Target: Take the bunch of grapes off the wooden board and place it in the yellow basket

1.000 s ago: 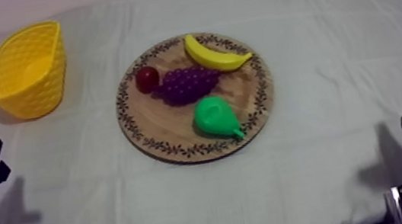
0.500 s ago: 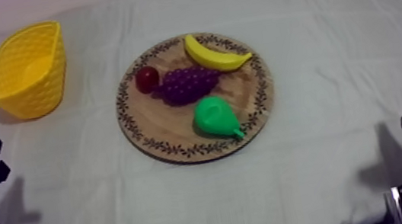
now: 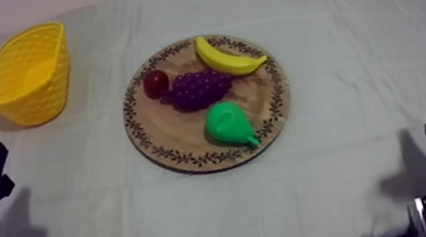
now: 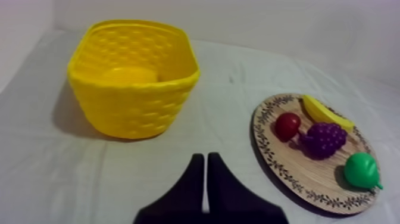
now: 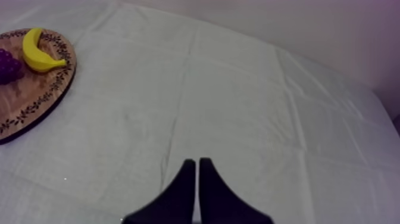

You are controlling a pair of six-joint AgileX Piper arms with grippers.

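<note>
Grey-white cloth [image 3: 353,155]: my left gripper [image 4: 205,158] and right gripper [image 5: 197,162] are pinched together, empty. The bunch of grapes [image 3: 199,89] sits just beside the small red fruit [image 3: 156,83]; grabbing could knock it.

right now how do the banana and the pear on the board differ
Colour: the banana is yellow, the pear is green.
Shape: the banana is long, thin and curved, while the pear is plump and tapers to a small stem end.
Place: the banana lies along the far rim, the pear on the near side.
Both are toy fruit lying on the wooden board.
</note>
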